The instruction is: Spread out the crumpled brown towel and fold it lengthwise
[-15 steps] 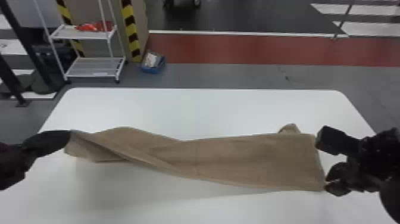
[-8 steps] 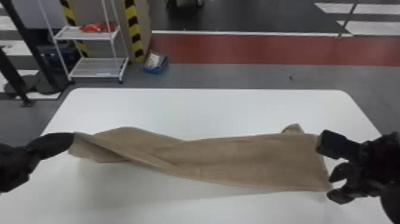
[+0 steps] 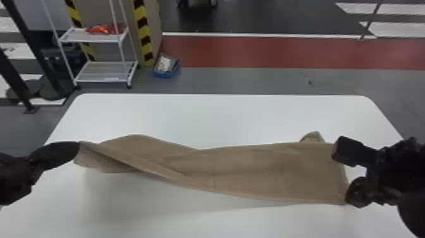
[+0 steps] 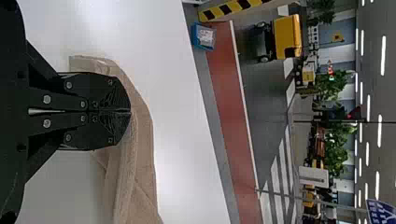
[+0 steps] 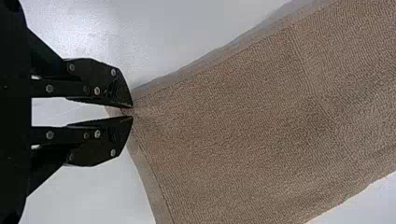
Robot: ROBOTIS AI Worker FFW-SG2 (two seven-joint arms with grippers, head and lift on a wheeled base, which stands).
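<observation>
At the left, the left gripper comes in over the desk, its two black jaws closed together on the left end of the towel. They taper to blunt tips, and a raised ridge of cloth runs out from between them.

Behind the desk's far left stands one white rack with two flat shelves, a crinkled red bundle on the upper one. Two upright yellow-and-black striped bands show by the rack, one farther left than the other. To their right, one shallow blue box with pale contents sits on the grey floor, beside a long, straight red strip.

One brown towel stretches left to right across the smooth white desk as a long, uneven band. Its left part is narrow and twisted, with one slanting fold running toward the near edge; its right part is broader and flatter. The cloth has a fine, nubbly weave and a plainer border. One small rounded flap rises beyond its far edge, near the right end.

At the right, the right gripper is at the towel's near right corner, its two angular black jaws slightly open, a narrow gap between the tips and brown cloth showing there.
</observation>
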